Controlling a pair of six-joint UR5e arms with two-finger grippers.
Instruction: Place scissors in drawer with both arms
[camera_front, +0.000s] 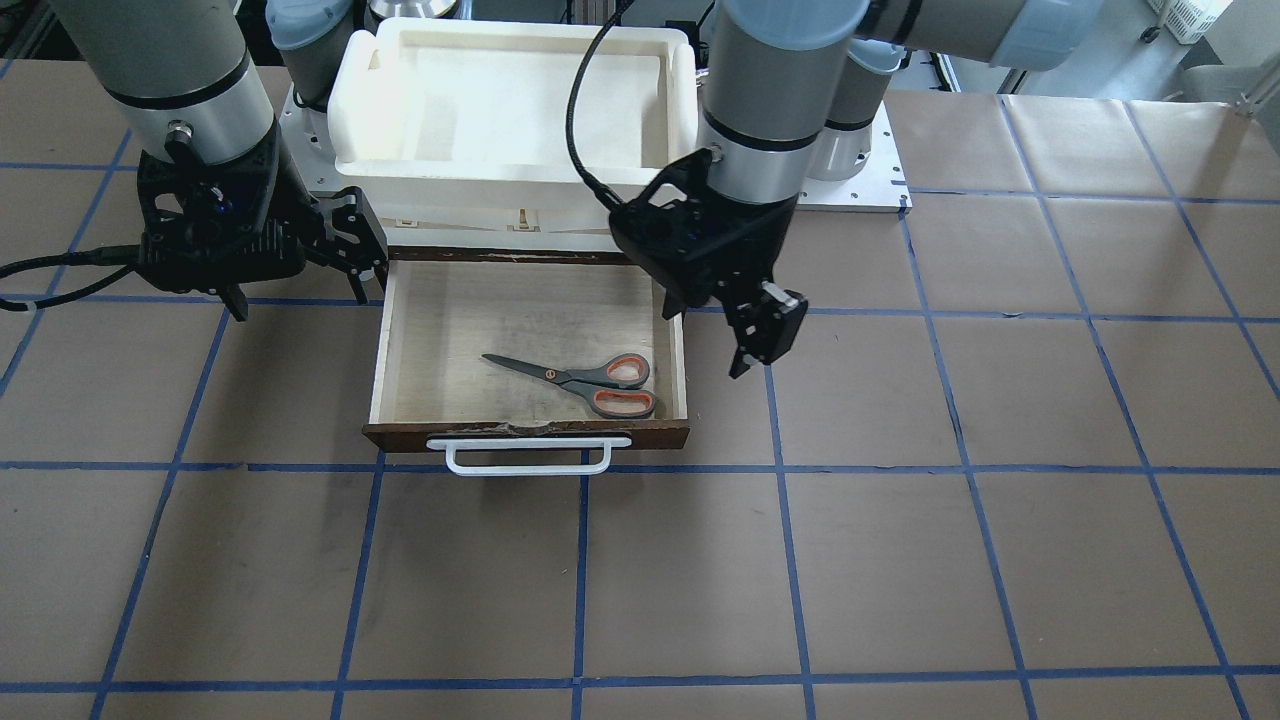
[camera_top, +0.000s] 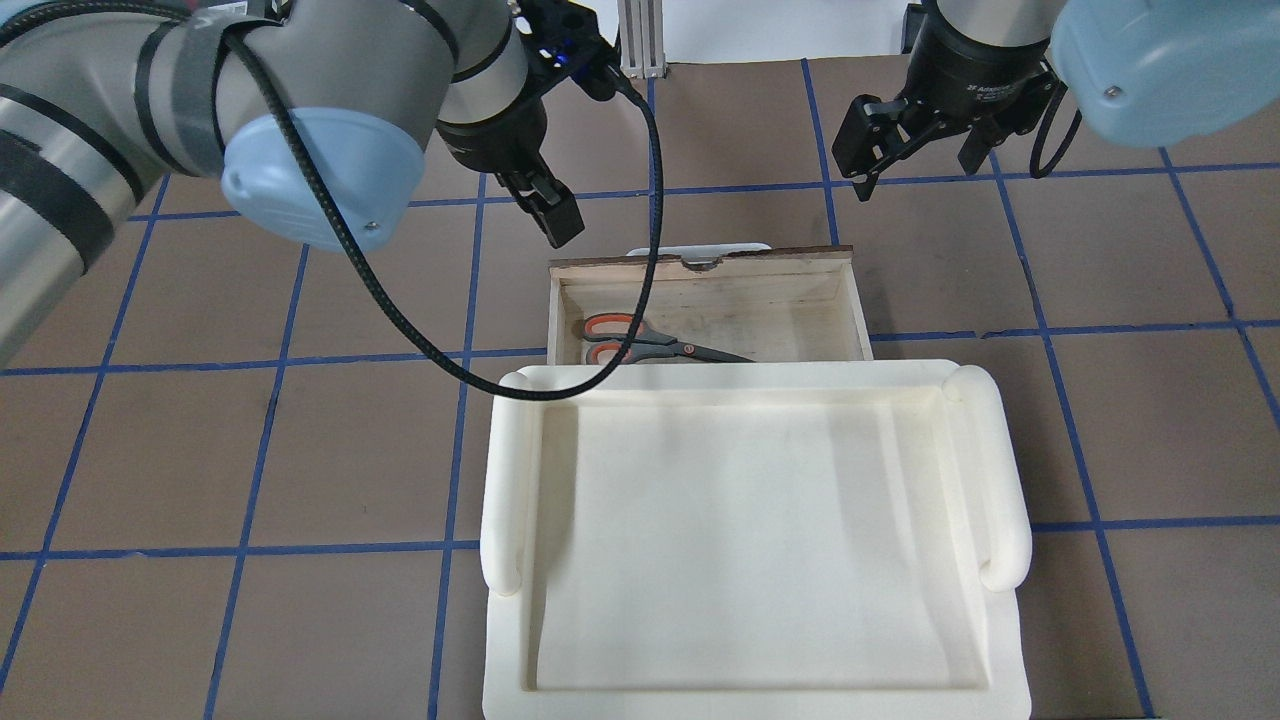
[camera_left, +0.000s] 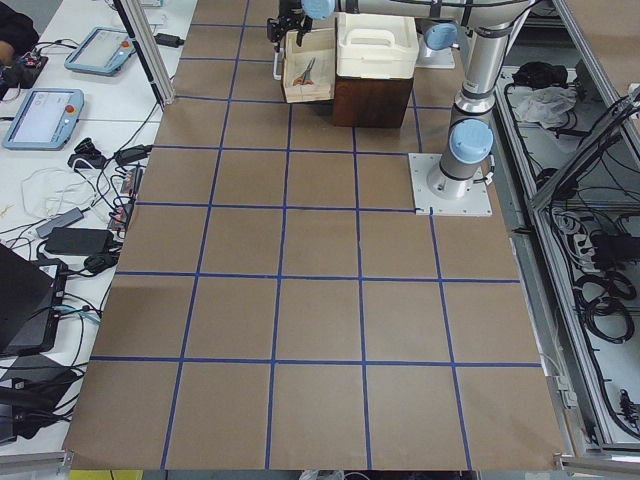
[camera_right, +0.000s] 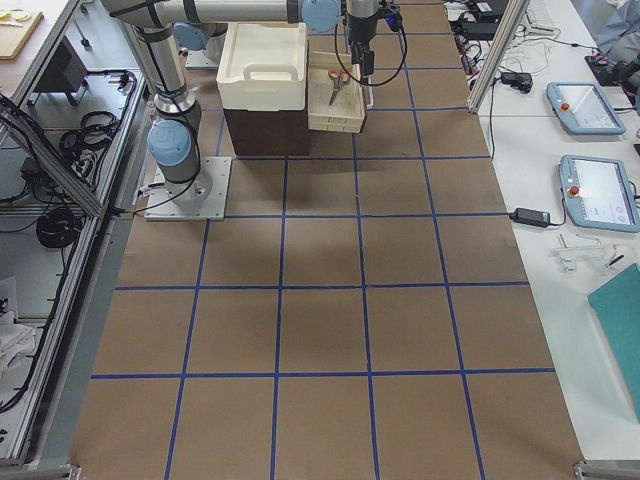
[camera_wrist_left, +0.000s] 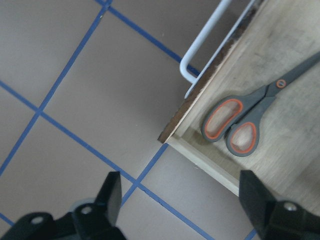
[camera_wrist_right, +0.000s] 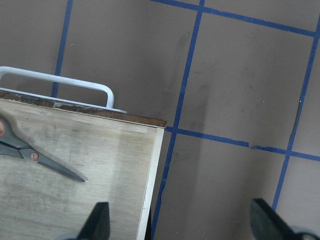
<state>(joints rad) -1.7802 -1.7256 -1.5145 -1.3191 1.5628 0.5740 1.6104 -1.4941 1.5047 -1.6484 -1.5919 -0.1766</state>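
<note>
The scissors (camera_front: 590, 380), grey handles with orange-red inner loops, lie flat inside the open drawer (camera_front: 528, 435) near its front wall. They also show in the overhead view (camera_top: 650, 342) and both wrist views (camera_wrist_left: 240, 122) (camera_wrist_right: 35, 155). The drawer's white bar handle (camera_front: 528, 456) faces away from the robot. My left gripper (camera_front: 762, 340) is open and empty, above the table just outside the drawer's side nearest the scissor handles (camera_top: 555, 215). My right gripper (camera_front: 298, 295) is open and empty, above the table outside the opposite side (camera_top: 918, 170).
A white foam tray (camera_top: 505, 480) sits on top of the dark cabinet (camera_left: 370, 100) that the drawer slides out of, and it covers the drawer's rear part in the overhead view. The left arm's black cable (camera_top: 655, 200) hangs over the drawer. Brown table with blue grid lines lies all around.
</note>
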